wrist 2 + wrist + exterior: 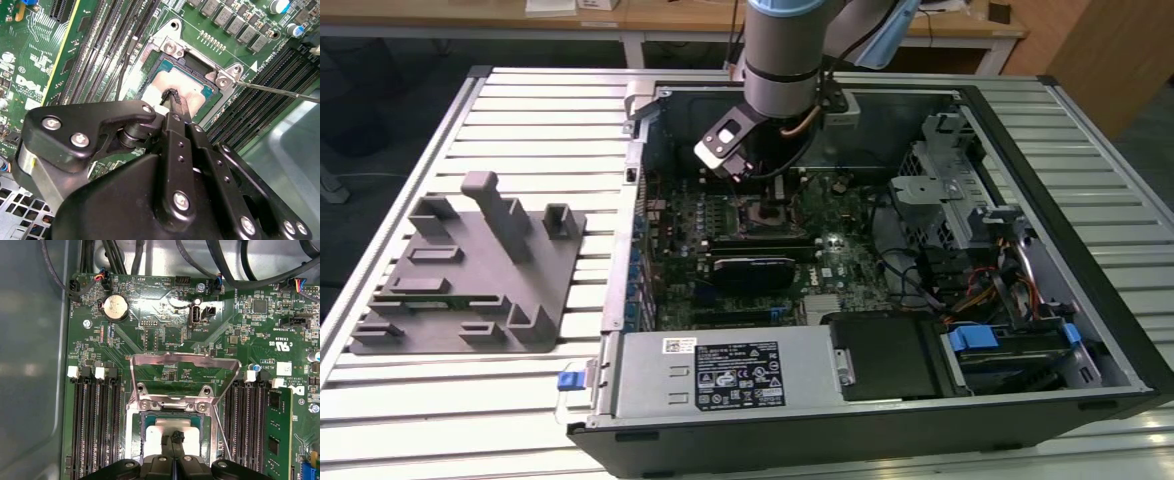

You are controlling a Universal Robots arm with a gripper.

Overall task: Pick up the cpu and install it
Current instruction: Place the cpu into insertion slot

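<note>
computer case, grey fixture, slatted table

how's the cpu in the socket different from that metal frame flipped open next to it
The small square silvery cpu is a solid plate; the thin bare-metal hinged frame is a hollow outline with green board showing through. The cpu lies in the socket; the frame is swung open off it. The black gripper has its tip at the cpu, apart from the frame. Both look silvery.
</note>
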